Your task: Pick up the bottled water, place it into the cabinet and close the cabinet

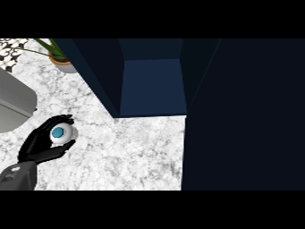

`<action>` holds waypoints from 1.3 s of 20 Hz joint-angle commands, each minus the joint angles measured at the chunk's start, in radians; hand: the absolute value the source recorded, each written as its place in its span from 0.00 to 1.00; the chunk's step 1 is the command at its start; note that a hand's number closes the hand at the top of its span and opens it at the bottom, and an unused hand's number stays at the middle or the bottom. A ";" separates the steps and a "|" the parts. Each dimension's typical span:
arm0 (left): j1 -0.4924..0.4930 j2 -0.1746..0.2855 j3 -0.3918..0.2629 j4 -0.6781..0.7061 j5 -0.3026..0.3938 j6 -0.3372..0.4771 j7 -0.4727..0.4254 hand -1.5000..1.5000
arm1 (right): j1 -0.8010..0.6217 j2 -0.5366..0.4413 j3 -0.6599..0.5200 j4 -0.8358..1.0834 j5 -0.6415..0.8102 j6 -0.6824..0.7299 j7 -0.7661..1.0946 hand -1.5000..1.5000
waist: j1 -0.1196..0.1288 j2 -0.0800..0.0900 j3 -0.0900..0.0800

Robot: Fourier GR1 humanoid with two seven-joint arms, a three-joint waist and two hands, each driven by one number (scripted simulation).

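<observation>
The bottled water (pixel 61 133) shows from above as a white round shape with a blue cap, over the marble counter at the left. My left hand (pixel 39 147) is curled round it, fingers on its far side and thumb on its near side. The dark blue cabinet (pixel 151 82) stands open in the upper middle, its inside visible. Its door (pixel 254 116) fills the right side of the view as a large dark panel. My right hand does not show.
A potted plant (pixel 61 60) stands on the counter at the upper left, beside the cabinet's left wall. A grey rounded appliance (pixel 3 100) sits at the far left. Bare marble counter (pixel 135 152) lies between the bottle and the door.
</observation>
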 commanded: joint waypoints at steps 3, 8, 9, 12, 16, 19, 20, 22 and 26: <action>-0.028 -0.041 0.013 0.082 0.019 -0.093 -0.090 1.00 | 0.003 -0.007 -0.001 -0.053 -0.015 0.005 0.004 0.00 | -0.008 0.007 -0.005; -0.028 -0.044 0.048 0.087 0.071 -0.131 -0.095 1.00 | 0.017 -0.029 -0.041 -0.101 -0.070 0.005 0.041 0.00 | 0.010 0.005 -0.003; 0.004 -0.095 0.046 0.077 0.069 -0.062 -0.123 1.00 | 0.056 -0.014 0.012 -0.120 -0.029 -0.002 0.038 0.00 | 0.011 -0.001 -0.003; 0.067 -0.231 0.067 0.044 0.093 0.122 -0.187 1.00 | 0.025 -0.002 -0.012 -0.077 -0.029 -0.014 0.023 0.00 | 0.030 -0.006 0.000; 0.066 -0.293 0.065 0.000 0.105 0.178 -0.238 1.00 | 0.070 -0.014 -0.024 -0.133 -0.057 -0.010 0.046 0.00 | 0.024 -0.007 0.000; 0.065 -0.316 0.033 -0.073 0.101 0.204 -0.206 1.00 | -0.014 0.005 0.007 -0.063 -0.004 -0.031 0.051 0.00 | 0.041 -0.010 0.002; 0.105 -0.319 0.009 -0.080 0.082 0.184 -0.223 1.00 | 0.046 -0.003 0.013 -0.061 -0.007 -0.010 0.010 0.00 | 0.033 -0.012 0.002; 0.049 -0.323 -0.027 -0.067 0.146 0.220 -0.191 1.00 | 0.030 -0.006 0.004 -0.067 -0.019 -0.009 0.014 0.00 | 0.027 -0.012 0.002; 0.091 -0.325 -0.060 -0.153 0.182 0.154 -0.097 1.00 | 0.041 -0.018 -0.020 -0.047 -0.044 0.003 0.009 0.00 | 0.039 -0.016 0.003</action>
